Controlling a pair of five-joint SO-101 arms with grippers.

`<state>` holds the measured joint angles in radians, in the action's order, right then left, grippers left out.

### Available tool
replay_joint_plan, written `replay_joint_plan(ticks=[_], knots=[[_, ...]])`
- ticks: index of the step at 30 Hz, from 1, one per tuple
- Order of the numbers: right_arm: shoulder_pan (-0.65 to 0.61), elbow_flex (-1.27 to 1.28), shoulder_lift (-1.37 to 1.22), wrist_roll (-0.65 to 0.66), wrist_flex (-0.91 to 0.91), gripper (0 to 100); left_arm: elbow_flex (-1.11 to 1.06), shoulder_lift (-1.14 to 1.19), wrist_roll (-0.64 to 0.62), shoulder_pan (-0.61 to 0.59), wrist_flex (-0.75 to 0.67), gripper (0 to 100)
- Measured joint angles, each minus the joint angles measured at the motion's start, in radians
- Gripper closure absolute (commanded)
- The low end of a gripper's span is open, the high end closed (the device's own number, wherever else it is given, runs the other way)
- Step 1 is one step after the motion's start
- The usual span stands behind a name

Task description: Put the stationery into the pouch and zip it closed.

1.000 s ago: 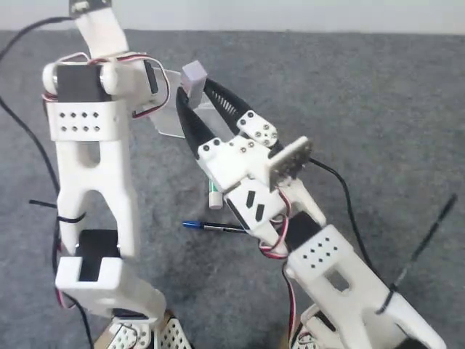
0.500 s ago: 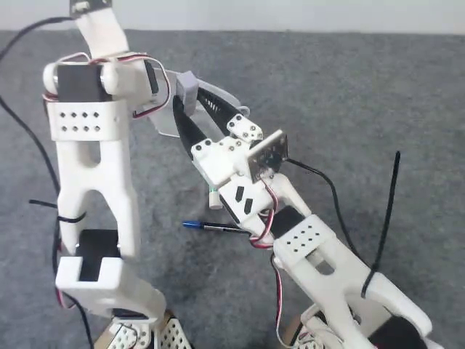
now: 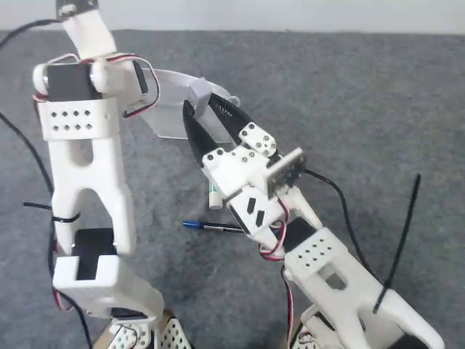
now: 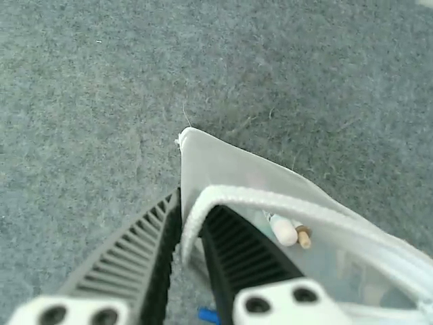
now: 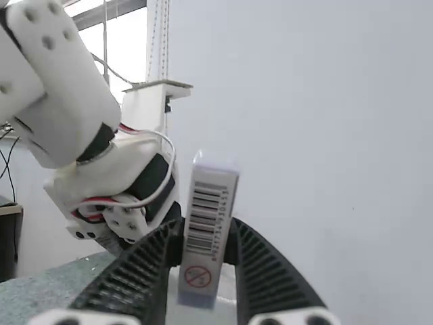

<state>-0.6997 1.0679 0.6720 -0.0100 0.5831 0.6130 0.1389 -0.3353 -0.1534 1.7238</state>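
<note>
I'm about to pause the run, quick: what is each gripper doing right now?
The left gripper is shut on the pouch, at its rim.
The right gripper is shut on a small barcoded block.

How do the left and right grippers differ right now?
Left gripper pinches the rim of the pouch; right gripper clamps a small barcoded block. Left gripper points down at the grey table; right gripper points toward the wall. Both are shut, with black ribbed fingers.

The small box (image 5: 205, 233) is carrying a barcode (image 5: 204, 206) and, just beside the barcode, a red crossed-circle sign (image 5: 197, 276); no lettering is reading clearly.
</note>
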Motion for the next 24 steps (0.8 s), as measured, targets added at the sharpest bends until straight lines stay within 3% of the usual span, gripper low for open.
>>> replay_joint_plan(ticks=[6, 18, 24], knots=[[0.000, -0.037, -0.040, 0.000, 0.000, 99.1, 0.000, 0.000, 0.000, 0.000, 0.000, 98], [-0.003, -0.262, -0.362, 0.000, 0.000, 99.1, 0.000, 0.006, 0.000, -0.002, 0.000, 98], [0.011, -0.269, -0.443, 0.011, 0.084, 98.8, 0.000, 0.006, 0.000, -0.002, 0.000, 98]])
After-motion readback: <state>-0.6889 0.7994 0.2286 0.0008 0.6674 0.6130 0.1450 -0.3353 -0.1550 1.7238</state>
